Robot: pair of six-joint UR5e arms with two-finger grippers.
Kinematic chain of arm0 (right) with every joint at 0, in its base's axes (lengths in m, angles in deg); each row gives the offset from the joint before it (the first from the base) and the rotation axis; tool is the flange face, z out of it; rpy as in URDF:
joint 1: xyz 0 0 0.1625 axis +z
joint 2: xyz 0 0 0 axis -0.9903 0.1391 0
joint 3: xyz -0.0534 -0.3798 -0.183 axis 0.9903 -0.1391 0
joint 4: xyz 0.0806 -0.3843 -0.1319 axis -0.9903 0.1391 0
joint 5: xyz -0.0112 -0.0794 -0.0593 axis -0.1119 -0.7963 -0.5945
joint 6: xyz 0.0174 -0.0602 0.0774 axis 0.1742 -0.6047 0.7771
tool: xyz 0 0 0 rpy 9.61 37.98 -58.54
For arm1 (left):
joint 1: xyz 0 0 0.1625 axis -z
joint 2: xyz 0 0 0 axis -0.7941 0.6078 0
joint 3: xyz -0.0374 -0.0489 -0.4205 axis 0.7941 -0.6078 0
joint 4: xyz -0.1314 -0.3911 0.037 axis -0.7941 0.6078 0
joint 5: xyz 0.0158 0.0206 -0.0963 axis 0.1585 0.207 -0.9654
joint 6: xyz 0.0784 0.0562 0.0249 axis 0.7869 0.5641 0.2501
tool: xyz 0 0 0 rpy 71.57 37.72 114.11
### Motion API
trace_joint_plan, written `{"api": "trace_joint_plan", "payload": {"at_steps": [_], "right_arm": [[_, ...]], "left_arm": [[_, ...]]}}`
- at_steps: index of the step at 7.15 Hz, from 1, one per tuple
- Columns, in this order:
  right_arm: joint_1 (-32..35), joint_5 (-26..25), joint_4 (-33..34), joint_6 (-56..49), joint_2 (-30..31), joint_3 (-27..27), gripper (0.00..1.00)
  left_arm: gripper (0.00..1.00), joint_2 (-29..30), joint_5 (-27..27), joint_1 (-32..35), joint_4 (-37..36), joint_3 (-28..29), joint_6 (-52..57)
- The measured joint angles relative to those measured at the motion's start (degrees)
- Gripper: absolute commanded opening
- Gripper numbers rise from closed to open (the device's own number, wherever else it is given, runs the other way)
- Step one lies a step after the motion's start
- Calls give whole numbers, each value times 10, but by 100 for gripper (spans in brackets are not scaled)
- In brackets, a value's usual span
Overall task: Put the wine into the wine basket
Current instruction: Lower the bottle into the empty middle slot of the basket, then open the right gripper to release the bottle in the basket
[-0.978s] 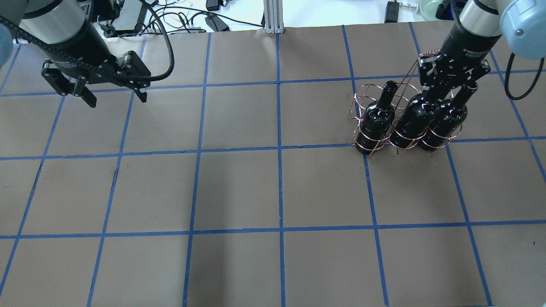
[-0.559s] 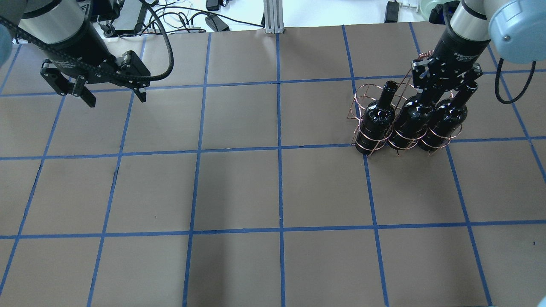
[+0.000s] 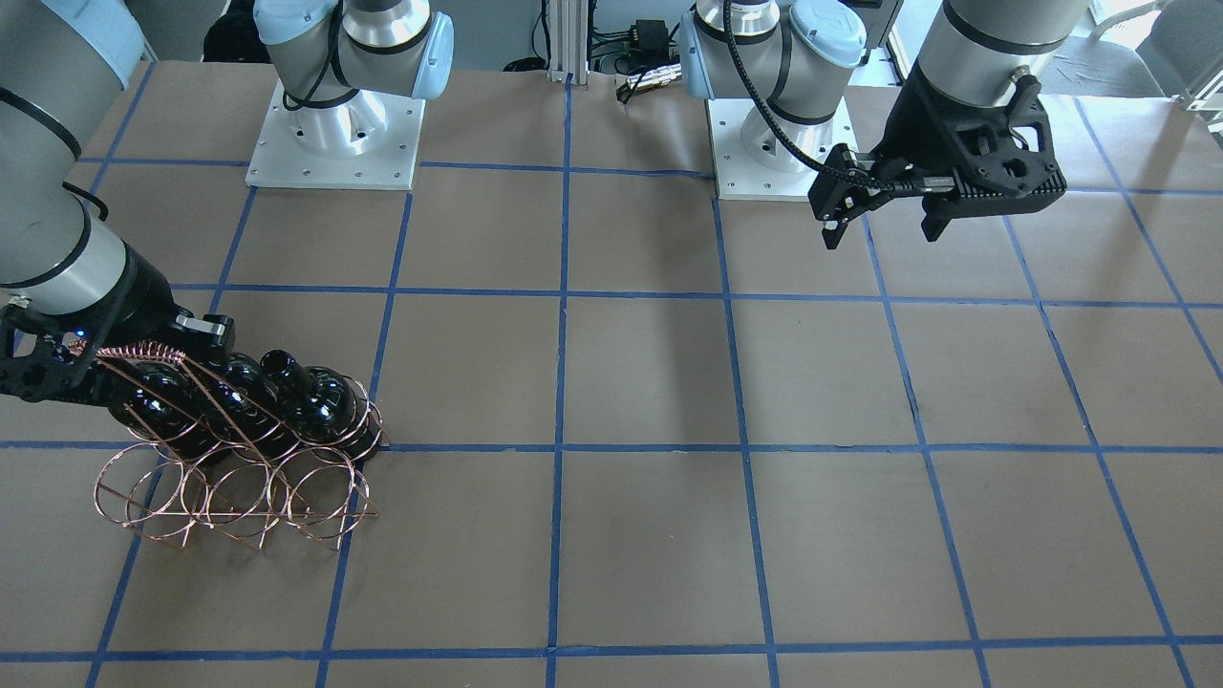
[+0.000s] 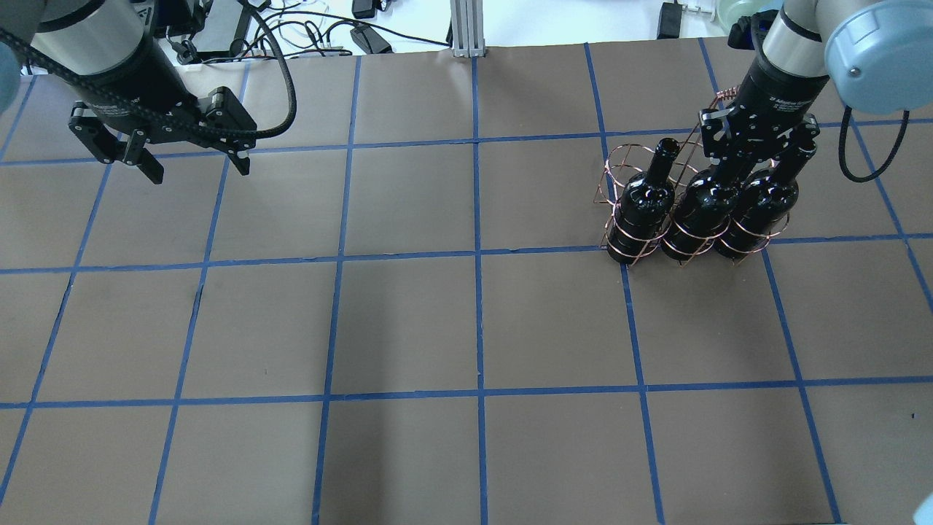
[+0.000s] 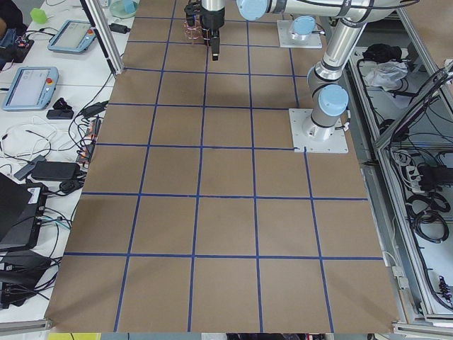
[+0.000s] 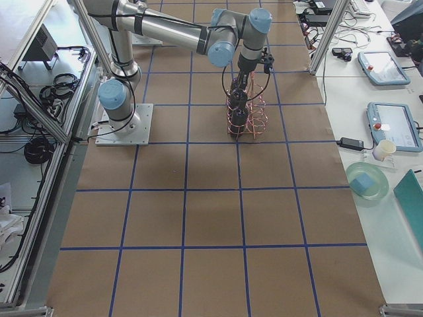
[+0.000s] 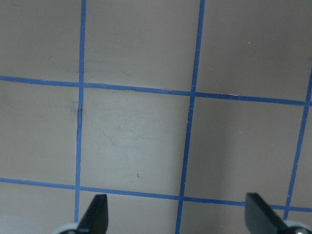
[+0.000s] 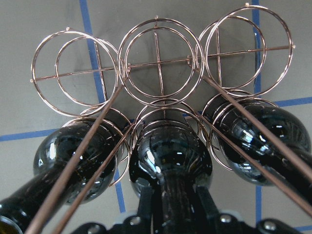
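Three glossy black wine bottles stand in the near row of the rose-copper wire basket (image 4: 633,164) at the table's right. They are the left bottle (image 4: 645,200), the middle bottle (image 4: 701,208) and the right bottle (image 4: 765,200). My right gripper (image 4: 732,162) is shut on the middle bottle's neck. In the right wrist view its fingers (image 8: 146,207) flank that neck above the middle bottle (image 8: 170,156). The basket's far row of rings (image 8: 156,27) holds nothing. My left gripper (image 4: 198,169) is open and empty far to the left, and the left wrist view (image 7: 178,219) shows only paper under it.
Brown paper with a blue tape grid (image 4: 477,255) covers the table. The basket's arched handle (image 3: 143,354) rises beside my right wrist. The arm bases (image 3: 334,134) stand on the robot's side. Cables and a metal post (image 4: 466,29) lie beyond the far edge.
My right gripper has shifted a little left and down with the middle bottle, which now sits lower in the middle ring, closer to the left bottle. The left arm has not moved.
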Motion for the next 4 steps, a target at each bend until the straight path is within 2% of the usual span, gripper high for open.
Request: {"api": "trace_joint_plan", "payload": {"at_steps": [1, 2, 4], "right_arm": [[0, 0, 0, 0, -1, 1, 3], [0, 0, 3, 0, -3, 4, 15], [0, -1, 11, -1, -4, 10, 98]], "left_arm": [[100, 0, 0, 0, 0, 0, 0], [100, 1, -1, 0, 0, 0, -1], [100, 1, -1, 0, -1, 0, -1]]}}
